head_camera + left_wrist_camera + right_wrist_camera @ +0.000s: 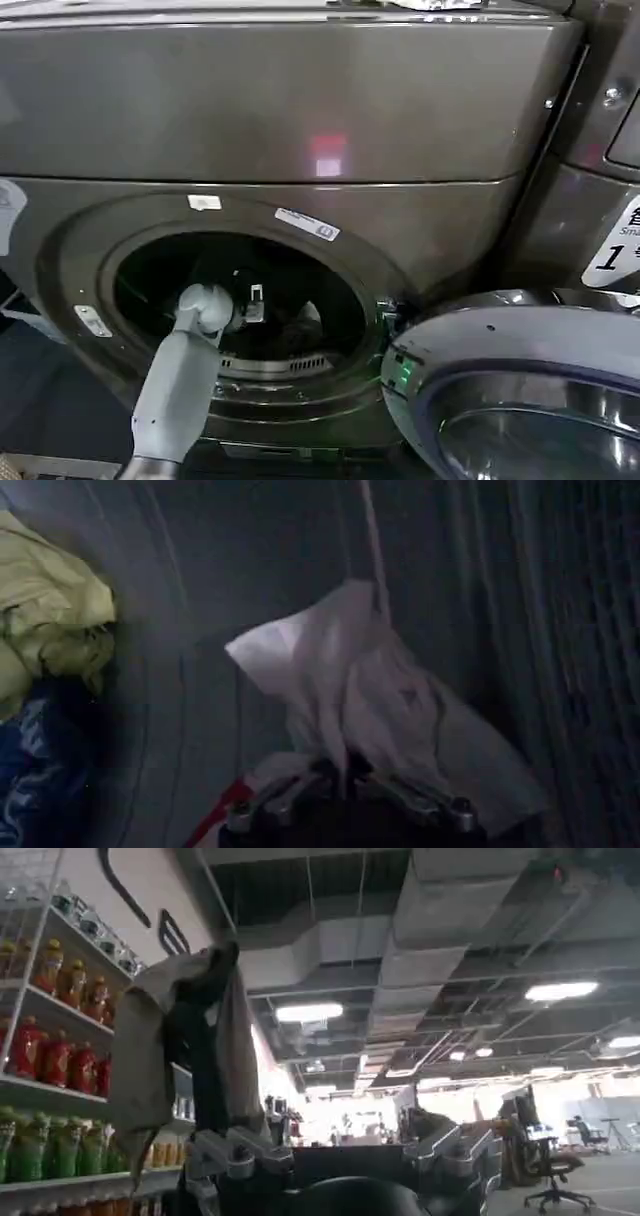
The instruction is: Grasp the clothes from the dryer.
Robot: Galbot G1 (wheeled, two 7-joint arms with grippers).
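Inside the round porthole of the dryer (300,150), as seen from the head camera, the left arm reaches in, its left gripper (250,305) deep in the dark drum with a pale scrap of cloth showing just beyond it. The dryer's door (520,390) hangs swung open to the right of the porthole, and a second machine (610,130) with a white sticker stands beside it.

From the left wrist camera, the jaws of the left gripper (345,780) are pinched on a pale grey-white garment (370,700), which rises crumpled straight out from between them against the ribbed drum wall. Off to one side of the jaws, well apart, lie a yellow-green garment (50,610) and, touching it, a dark blue garment (30,770).

From the right wrist camera, the right gripper (335,1158) points up toward a ceiling of ducts and strip lights, a greyish-tan cloth (175,1048) draped over one of its fingers (225,1148); these jaws are spread wide apart. Shelves of bottled drinks (50,1058) stand beside that cloth.
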